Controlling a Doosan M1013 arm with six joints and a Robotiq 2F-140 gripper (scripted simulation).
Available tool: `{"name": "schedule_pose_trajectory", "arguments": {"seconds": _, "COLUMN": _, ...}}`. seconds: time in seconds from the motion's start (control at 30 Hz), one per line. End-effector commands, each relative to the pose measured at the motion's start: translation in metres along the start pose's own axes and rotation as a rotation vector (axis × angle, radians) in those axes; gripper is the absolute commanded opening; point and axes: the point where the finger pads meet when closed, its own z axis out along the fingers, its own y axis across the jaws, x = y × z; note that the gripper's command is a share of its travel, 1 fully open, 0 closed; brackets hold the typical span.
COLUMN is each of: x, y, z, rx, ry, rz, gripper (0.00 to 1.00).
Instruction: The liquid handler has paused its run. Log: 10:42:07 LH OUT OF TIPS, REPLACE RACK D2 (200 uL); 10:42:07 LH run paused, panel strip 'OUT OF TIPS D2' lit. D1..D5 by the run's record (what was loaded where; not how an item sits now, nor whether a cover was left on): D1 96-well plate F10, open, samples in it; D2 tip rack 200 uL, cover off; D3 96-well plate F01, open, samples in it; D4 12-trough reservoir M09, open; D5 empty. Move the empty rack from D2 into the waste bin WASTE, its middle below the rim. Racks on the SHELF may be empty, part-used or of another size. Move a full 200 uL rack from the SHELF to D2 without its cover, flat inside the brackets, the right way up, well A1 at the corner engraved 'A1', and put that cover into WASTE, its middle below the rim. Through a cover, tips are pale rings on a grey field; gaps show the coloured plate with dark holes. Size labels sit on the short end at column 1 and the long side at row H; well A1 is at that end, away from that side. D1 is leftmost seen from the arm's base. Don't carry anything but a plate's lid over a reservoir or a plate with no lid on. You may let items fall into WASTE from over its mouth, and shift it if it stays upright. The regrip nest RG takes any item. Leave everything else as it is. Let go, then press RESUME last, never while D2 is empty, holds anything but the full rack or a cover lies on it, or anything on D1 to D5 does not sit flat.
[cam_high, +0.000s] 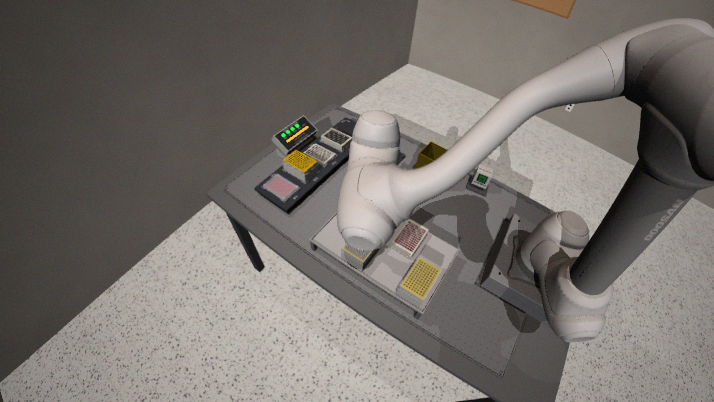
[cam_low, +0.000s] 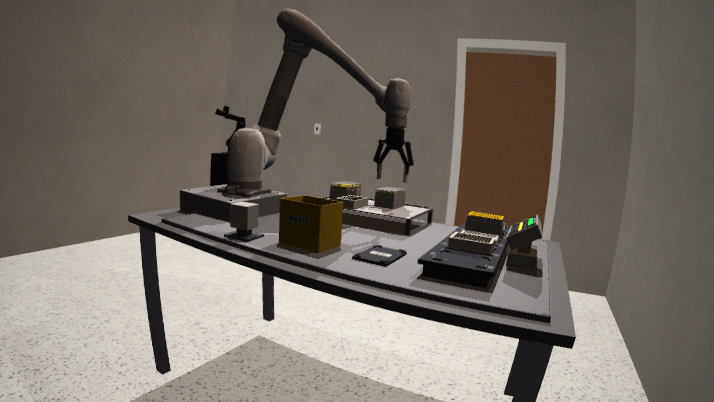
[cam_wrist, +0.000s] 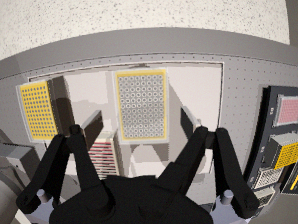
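Dim, even overhead light; soft arm shadows on the table (cam_high: 450, 310); fisheye-bent wrist view.
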Motion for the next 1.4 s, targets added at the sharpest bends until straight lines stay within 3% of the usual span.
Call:
{"name": "schedule_pose_trajectory", "arguments": {"seconds": 0.0, "x": 0.0, "y": 0.0, "z": 0.0, "rx": 0.0, "ry": 0.0, "rz": 0.0, "gripper": 0.77}}
{"name": "schedule_pose_trajectory", "arguments": {"seconds": 0.4, "x": 0.0, "y": 0.0, "z": 0.0, "rx": 0.0, "ry": 0.0, "rz": 0.0, "gripper": 0.77}}
{"name": "schedule_pose_trajectory", "arguments": {"seconds": 1.37, "x": 0.0, "y": 0.0, "z": -0.083, "rx": 0.0, "ry": 0.0, "rz": 0.0, "gripper": 0.77}}
